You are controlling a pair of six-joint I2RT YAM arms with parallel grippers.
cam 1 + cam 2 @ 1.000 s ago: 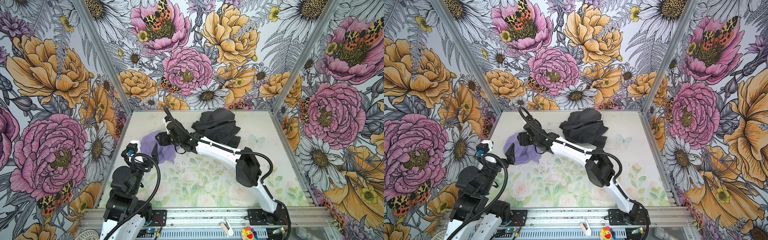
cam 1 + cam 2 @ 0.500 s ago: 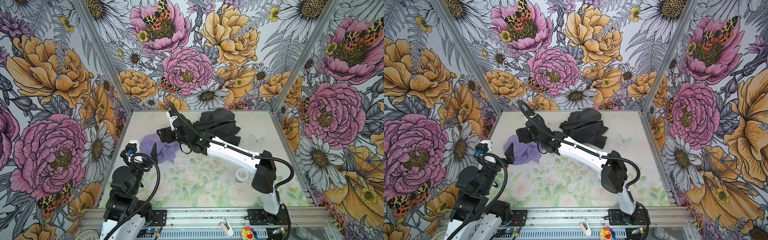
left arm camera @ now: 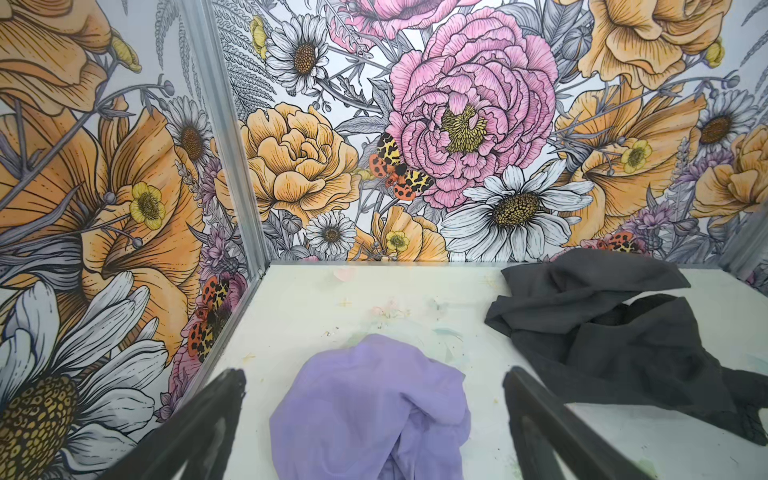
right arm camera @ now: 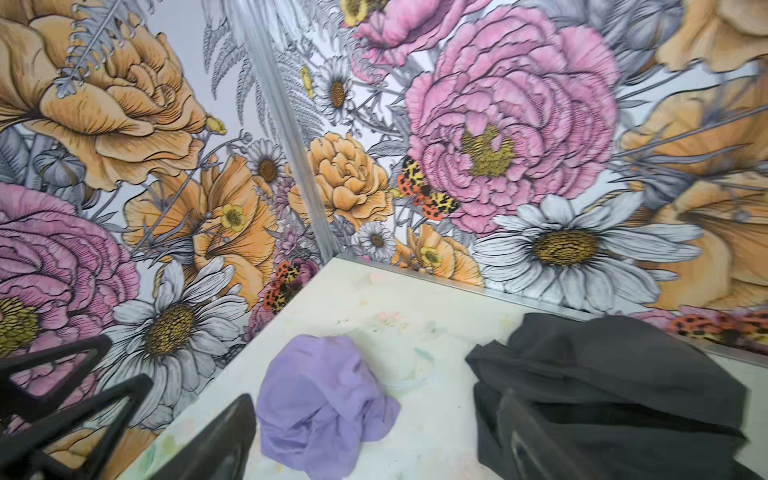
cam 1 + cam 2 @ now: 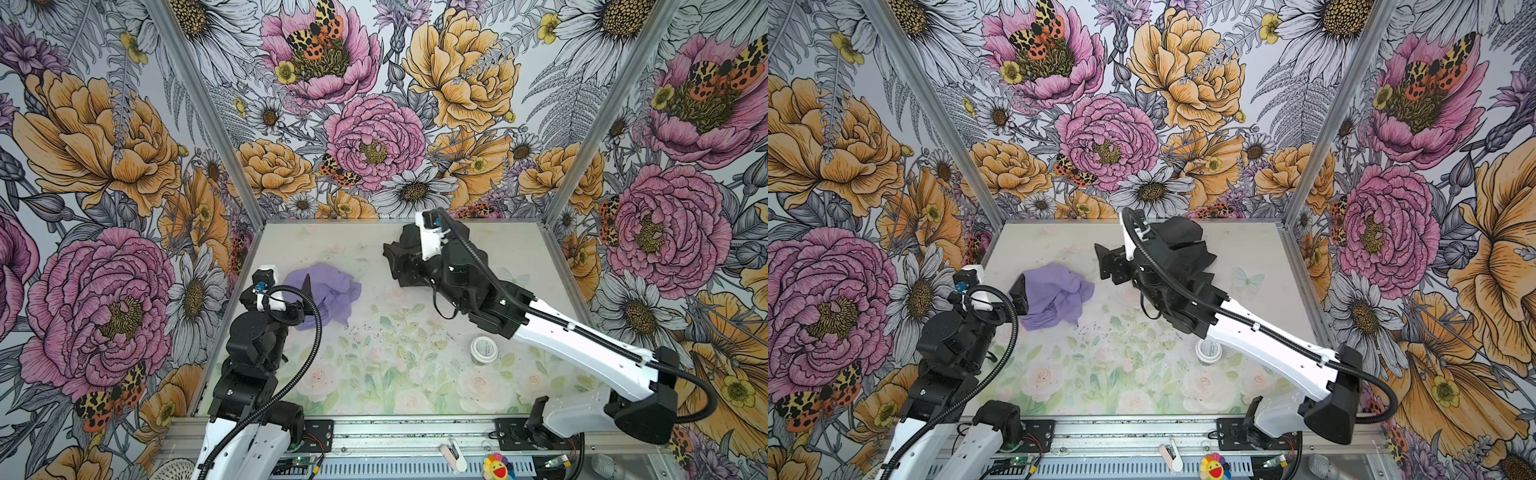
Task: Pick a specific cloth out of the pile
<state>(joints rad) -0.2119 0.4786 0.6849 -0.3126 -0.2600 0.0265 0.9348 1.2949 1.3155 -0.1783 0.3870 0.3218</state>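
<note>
Lavender cloth, crumpled, apart from dark pile. Both left gripper and right gripper: fingers spread wide (empty).

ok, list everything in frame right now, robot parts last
cloth: 1, lavender, crumpled on the table's left, apart from the pile
pile: 1 heap, charcoal clothes, piece count unclear, back of table
jar: 1, white lid, table's right half
table: 1, pale floral print
toy: 1, smiling flower, front rail
left hand: 1, black, open, by the cloth
right hand: 1, black, open, empty, near the pile
</note>
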